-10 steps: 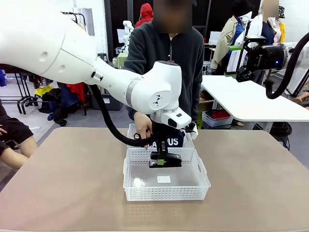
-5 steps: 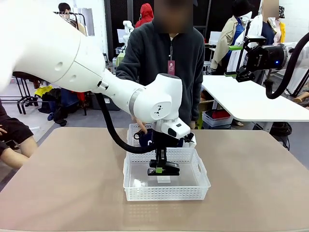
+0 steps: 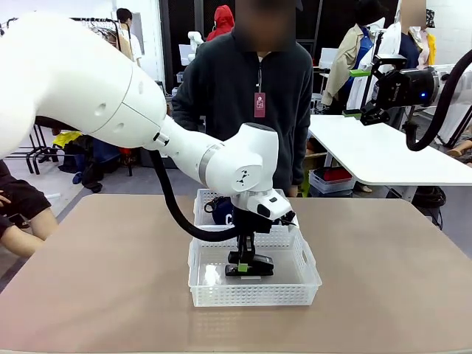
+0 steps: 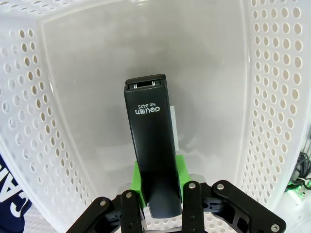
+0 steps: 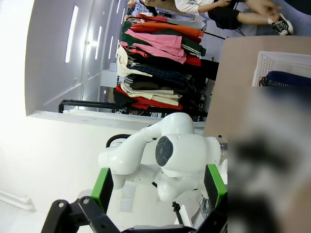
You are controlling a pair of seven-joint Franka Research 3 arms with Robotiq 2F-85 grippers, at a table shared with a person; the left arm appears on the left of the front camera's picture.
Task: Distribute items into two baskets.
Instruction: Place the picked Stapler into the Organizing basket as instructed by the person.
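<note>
My left gripper (image 3: 243,265) is shut on a small black stapler (image 3: 259,265), low inside the near white basket (image 3: 251,296), at or just above its floor. In the left wrist view the stapler (image 4: 149,145) lies lengthwise between the green pads (image 4: 137,187) of the left gripper (image 4: 158,196), with the basket's perforated wall (image 4: 274,97) all round. The far basket (image 3: 202,200) holds the navy pouch (image 3: 221,211), partly hidden by my arm. My right gripper (image 3: 359,92) hangs open, raised at the far right. The right wrist view shows its fingers (image 5: 102,187) spread with nothing between them.
A person (image 3: 254,96) stands at the far side of the tan table (image 3: 96,280), directly behind the baskets. A second white table (image 3: 383,151) stands at the back right. A corner of the pouch (image 4: 9,204) shows outside the basket wall in the left wrist view.
My left gripper has lowered the stapler down into the near basket. The person's hand has let the pouch down into the far basket and drawn back.
</note>
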